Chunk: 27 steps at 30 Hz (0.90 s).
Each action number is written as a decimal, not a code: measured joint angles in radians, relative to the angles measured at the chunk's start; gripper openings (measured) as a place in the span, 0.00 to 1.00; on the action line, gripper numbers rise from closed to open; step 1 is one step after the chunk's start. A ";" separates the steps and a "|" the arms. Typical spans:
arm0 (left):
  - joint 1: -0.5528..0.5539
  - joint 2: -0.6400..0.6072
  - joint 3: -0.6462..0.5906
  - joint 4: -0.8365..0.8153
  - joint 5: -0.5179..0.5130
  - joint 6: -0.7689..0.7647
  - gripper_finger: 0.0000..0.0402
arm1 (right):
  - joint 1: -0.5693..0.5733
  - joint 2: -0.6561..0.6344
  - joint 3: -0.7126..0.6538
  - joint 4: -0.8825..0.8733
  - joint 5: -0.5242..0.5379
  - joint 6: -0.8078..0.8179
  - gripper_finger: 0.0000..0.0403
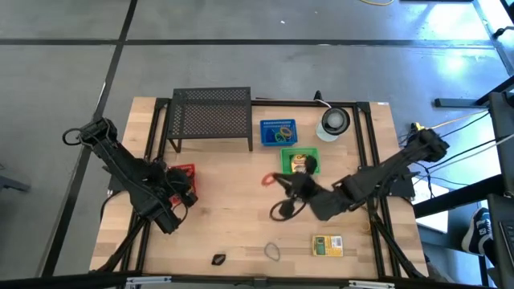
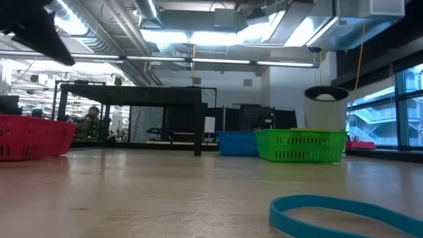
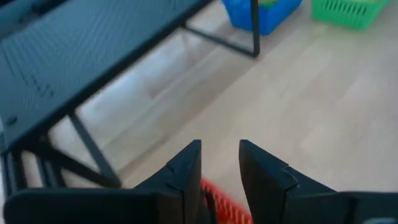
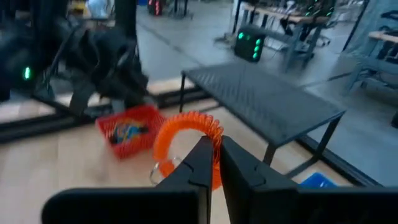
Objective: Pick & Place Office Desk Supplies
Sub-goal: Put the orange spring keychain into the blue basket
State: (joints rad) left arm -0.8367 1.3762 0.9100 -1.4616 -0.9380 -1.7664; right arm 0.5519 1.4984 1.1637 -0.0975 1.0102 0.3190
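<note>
Now, right end effector (image 4: 211, 163): hanging over the middle of the pale wooden table (image 1: 233, 233), its fingers pinching an orange spiral coil loop (image 4: 186, 140) that is standing up off the board.
Left end effector (image 3: 219, 163): waiting above the red mesh basket (image 1: 183, 175) at the table's left side, fingers parted a little, gripping nothing.
Green mesh basket (image 1: 307, 154): sitting just beyond the right end effector, beside a blue mesh basket (image 1: 278, 132).
Black mesh shelf (image 1: 211, 114): standing at the far edge.
Small yellow-green box (image 1: 327, 245): lying near the front right.
Small black clip (image 1: 218, 258): resting at the front edge, near a grey oval loop (image 1: 273, 252).
Blue oval band (image 2: 344, 215): lying on the table close to the low camera.
</note>
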 joint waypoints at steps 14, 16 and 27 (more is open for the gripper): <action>0.056 0.000 0.000 0.035 -0.093 0.000 0.25 | -0.068 -0.018 0.000 0.070 0.011 -0.092 0.05; 0.061 0.000 0.000 0.041 -0.093 0.000 0.25 | -0.084 -0.018 0.000 0.050 0.026 -0.092 0.06; 0.069 0.000 0.000 0.052 -0.093 0.000 0.25 | -0.314 -0.013 -0.059 -0.353 -0.005 0.359 0.06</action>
State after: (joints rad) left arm -0.7681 1.3762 0.9100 -1.4097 -1.0313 -1.7664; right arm 0.2378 1.4857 1.1049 -0.4505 1.0057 0.6784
